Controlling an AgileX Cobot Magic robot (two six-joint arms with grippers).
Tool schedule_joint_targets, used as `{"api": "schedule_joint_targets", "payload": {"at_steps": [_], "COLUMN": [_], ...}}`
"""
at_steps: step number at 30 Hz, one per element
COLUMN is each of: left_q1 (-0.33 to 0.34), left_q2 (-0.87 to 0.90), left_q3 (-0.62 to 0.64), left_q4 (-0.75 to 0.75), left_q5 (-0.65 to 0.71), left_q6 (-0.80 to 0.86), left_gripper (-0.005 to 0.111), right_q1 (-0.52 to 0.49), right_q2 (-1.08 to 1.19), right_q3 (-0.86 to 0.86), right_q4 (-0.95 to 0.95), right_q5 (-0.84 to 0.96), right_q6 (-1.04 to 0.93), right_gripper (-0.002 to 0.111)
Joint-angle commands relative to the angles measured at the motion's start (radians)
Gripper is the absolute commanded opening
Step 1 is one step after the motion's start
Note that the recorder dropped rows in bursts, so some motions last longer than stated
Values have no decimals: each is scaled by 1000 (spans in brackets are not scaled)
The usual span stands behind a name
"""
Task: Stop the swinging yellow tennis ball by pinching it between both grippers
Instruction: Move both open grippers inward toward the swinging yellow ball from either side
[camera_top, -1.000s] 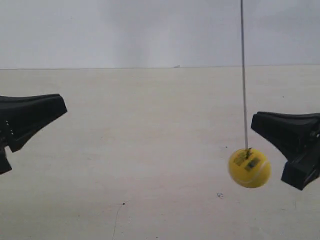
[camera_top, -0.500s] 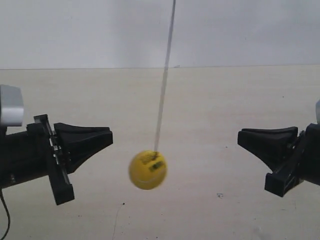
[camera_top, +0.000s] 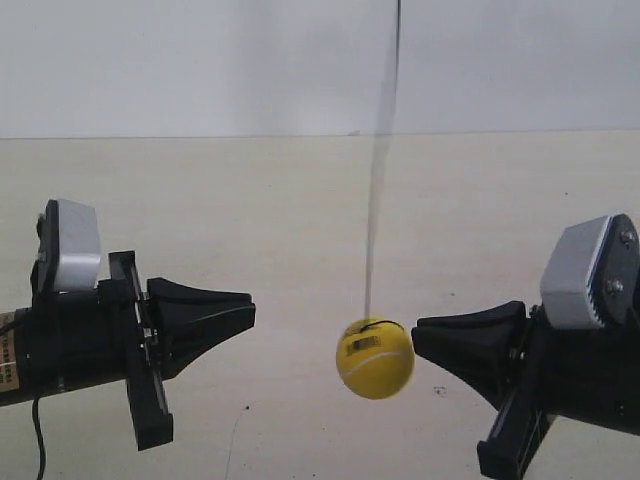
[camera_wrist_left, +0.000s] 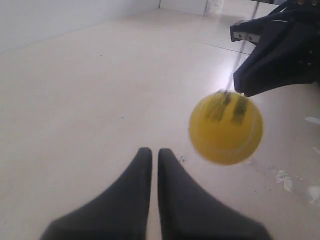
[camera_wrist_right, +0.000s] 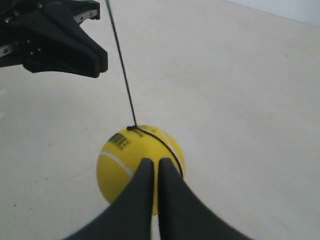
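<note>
A yellow tennis ball hangs on a thin black string over the pale table, well in from the table's far edge, where a white wall begins. The ball sits between two black robot arms that face each other, far closer to one than the other.

The right end effector, on the arm at the exterior view's right, has its wedge-shaped jaws closed tip to tip with only a hairline slit between them, and they grip nothing. Its point sits just beside the ball at about the ball's own height; whether it touches cannot be told. From the right wrist view the closed tips overlap the ball. There the string runs up from a knot on top, and a band of it wraps over the fuzz beside a barcode sticker.

The left end effector, on the arm at the exterior view's left, is likewise closed and empty, its tip well apart from the ball. In the left wrist view its jaws point past the ball, whose outline is smeared, with the right end effector just behind it.

Each arm carries a grey-white box: one on the left arm, one on the right arm.
</note>
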Motion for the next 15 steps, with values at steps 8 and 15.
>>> {"api": "schedule_joint_targets", "payload": {"at_steps": [8,15], "left_q1": [-9,-9], "left_q2": [6,42], "left_q3": [-3,-3], "left_q4": [37,37], "left_q5": [-2,-12], "left_q6": [4,9], "left_gripper": [5,5], "right_q1": [52,110], "right_q2": [0,0], "right_q3": [-6,-6], "right_q4": [144,146], "right_q5": [113,105], "right_q6": [-93,-109], "right_gripper": [0,0]}}
